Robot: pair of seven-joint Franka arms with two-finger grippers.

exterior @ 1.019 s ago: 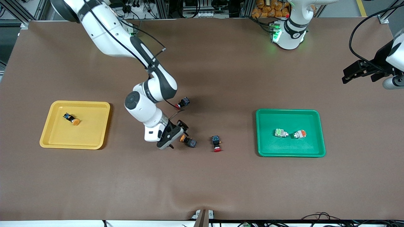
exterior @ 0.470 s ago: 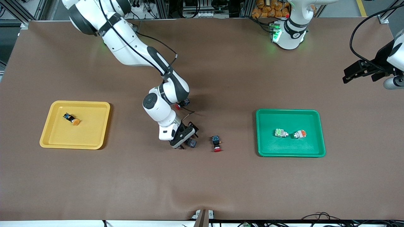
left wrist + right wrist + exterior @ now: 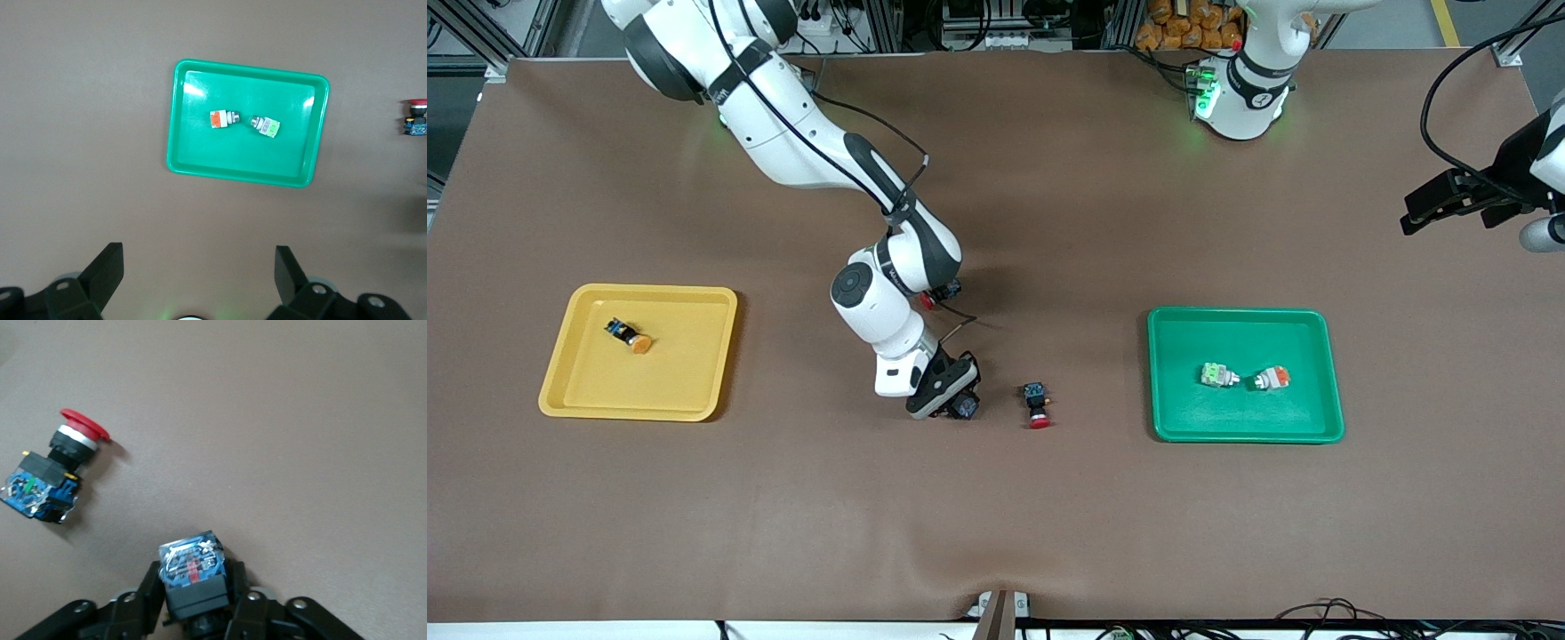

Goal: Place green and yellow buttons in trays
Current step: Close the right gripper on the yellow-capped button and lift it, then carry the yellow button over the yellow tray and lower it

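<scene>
The right hand [image 3: 951,404] is low on the tabletop [image 3: 996,516], a little below the centre of the front frame. Its two fingers [image 3: 143,593] are clamped on the black body of a yellow button [image 3: 192,572], which sits between them with its blue wired end turned up to the wrist camera. A red-capped switch [image 3: 1036,404] lies just beside it, toward the green tray [image 3: 1245,433]. Another red-capped switch [image 3: 943,292] is partly hidden under the right arm.

In the yellow tray [image 3: 560,391], at the middle left of the frame, lies one orange-capped button [image 3: 628,335]. In the green tray lie two pale buttons [image 3: 1245,378].

The left hand [image 3: 1454,200] waits at the right edge, fingers apart.
</scene>
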